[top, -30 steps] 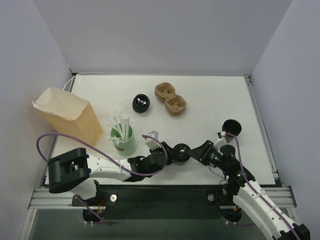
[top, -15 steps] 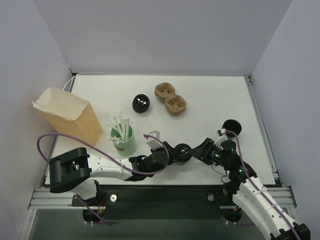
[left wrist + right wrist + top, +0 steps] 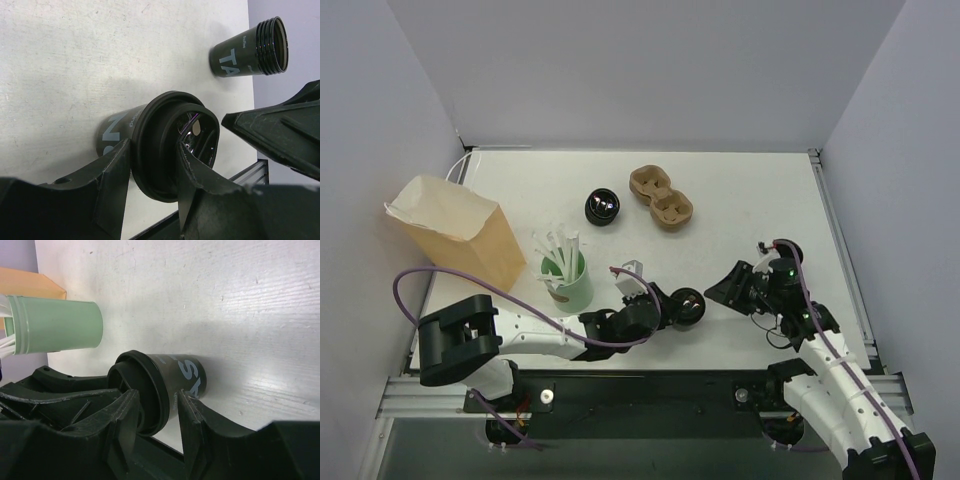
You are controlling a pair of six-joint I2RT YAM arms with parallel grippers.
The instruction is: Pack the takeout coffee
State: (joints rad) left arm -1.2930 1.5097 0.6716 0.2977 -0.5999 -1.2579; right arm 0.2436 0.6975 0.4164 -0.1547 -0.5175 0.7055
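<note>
While the left end effector (image 3: 152, 167) grips the takeout coffee (image 3: 687, 308) upright, probably against spilling, the right end effector (image 3: 722, 287) hangs open just beside it.

Paper bag (image 3: 455, 235) left of the green cup with straws (image 3: 568, 283); black lid (image 3: 603, 207) and cardboard cup carrier (image 3: 661, 197) beyond it.
</note>
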